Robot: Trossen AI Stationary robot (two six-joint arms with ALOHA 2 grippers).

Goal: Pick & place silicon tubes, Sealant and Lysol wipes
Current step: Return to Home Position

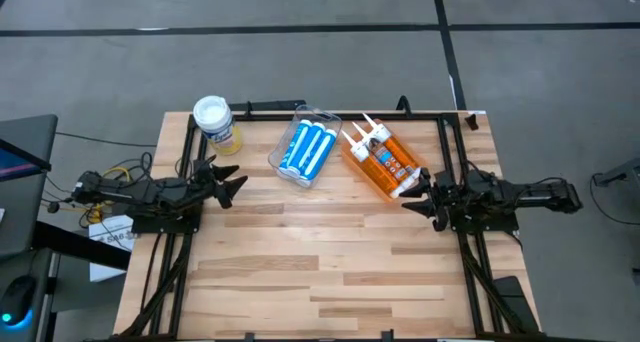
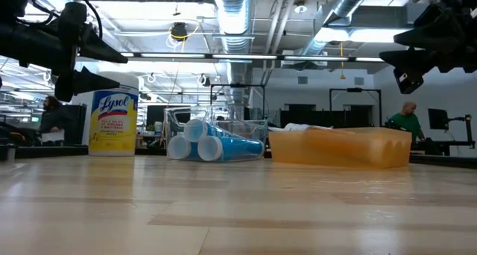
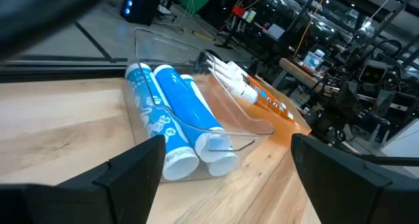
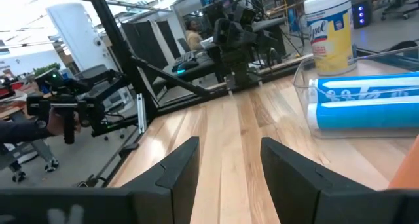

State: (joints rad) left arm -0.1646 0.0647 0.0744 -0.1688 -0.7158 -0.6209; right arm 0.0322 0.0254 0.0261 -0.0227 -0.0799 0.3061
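Left fingers (image 3: 131,178) spread and right fingers (image 4: 175,168) part shut; I'd take the round white-lidded Lysol wipes canister (image 1: 216,122) mid-body: likely light, stiff, slick.

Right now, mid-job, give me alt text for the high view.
Three blue sealant tubes lie in a clear bin at the far middle of the table, beside an orange bin holding orange-and-white tubes. The Lysol wipes stand outside, far left; the left gripper, open, is near them, and the right gripper, part shut, is by the orange bin.

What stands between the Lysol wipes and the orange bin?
The clear bin holding three blue tubes, between the wipes and the orange bin in the high view.
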